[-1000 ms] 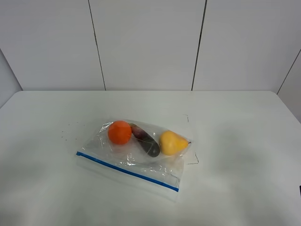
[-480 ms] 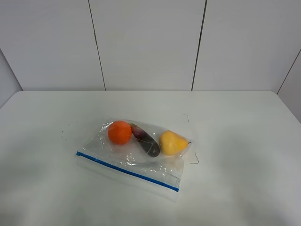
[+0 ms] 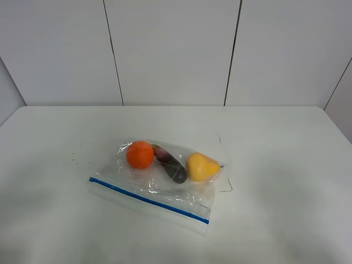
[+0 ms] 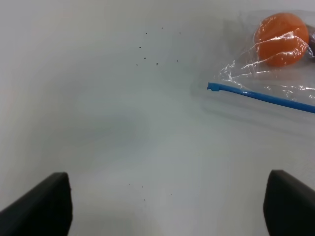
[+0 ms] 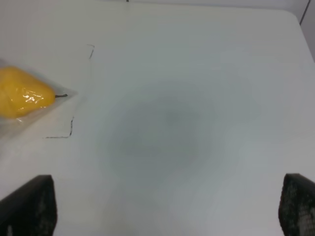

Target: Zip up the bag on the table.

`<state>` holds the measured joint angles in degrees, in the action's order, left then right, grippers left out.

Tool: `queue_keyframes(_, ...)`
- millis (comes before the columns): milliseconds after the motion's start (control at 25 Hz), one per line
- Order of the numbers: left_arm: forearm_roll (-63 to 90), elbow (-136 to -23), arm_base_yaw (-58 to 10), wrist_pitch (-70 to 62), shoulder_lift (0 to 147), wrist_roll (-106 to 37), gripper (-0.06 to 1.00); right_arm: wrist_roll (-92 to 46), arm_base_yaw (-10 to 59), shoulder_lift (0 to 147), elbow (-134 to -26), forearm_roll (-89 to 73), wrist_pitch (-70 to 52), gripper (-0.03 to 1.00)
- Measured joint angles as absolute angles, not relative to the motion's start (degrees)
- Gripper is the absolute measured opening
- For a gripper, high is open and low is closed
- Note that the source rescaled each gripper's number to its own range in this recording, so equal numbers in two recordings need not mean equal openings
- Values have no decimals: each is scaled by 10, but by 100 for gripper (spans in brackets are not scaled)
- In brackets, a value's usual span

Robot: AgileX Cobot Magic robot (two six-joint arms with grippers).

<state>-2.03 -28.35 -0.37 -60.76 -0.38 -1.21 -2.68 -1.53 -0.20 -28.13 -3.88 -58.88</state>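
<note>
Bag lying flat on the desk, not yet zipped

Blue zipper strip is seen just ahead of the left pincer; both pincers are held wide open, empty; right pincer is farther.

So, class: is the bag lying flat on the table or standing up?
Lying flat. The bag is spread on the table, blue zipper strip against the surface, fruit inside side by side.

Pale grey panelled wall behind, thin dark vertical seams; soft even light.
</note>
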Motion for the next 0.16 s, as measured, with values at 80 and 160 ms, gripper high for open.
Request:
queue_keyframes(80, -20, -283, -4, -608, -4, -12, 100, -27, -15, -2, -281, -39, -589, 100)
queue_keyframes(160, -20, -283, -4, -608, -4, -12, 100, -27, -15, -2, -281, -39, -589, 100)
